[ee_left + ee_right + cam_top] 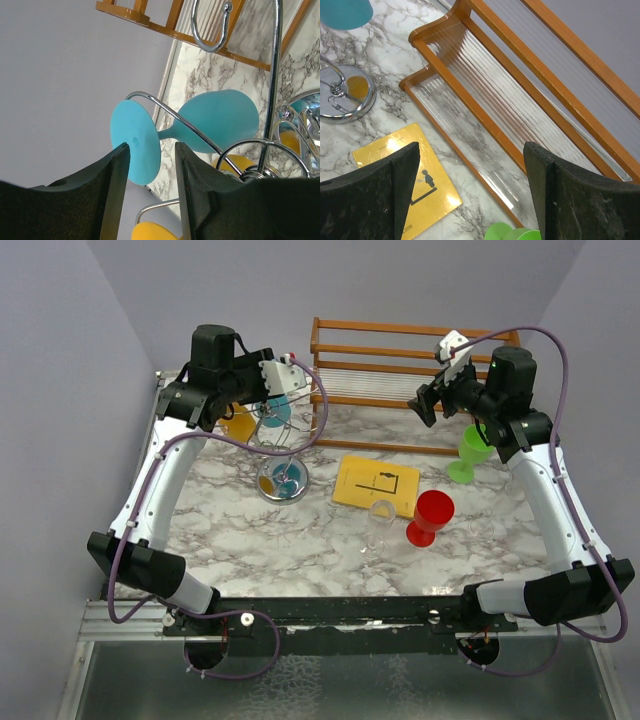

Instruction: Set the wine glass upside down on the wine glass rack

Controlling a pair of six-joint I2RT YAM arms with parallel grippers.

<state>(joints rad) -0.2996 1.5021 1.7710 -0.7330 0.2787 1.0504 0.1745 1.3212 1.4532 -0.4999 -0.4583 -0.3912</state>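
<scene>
**Glass (220, 117) hung on rack (274, 75); left fingers (115, 190) apart beside its foot.**
Toward the far left corner of the bench (300, 540), the glass is carried foot-up on a wire arm of the rack, and the foot is seen between the parted left fingers; contact cannot be told. Were the fingers drawn off askew, the foot could be snagged and the glass dragged off its arm, or the rack tipped. By the far right edge, the right fingers (570, 200) are spread, nothing between them.
</scene>
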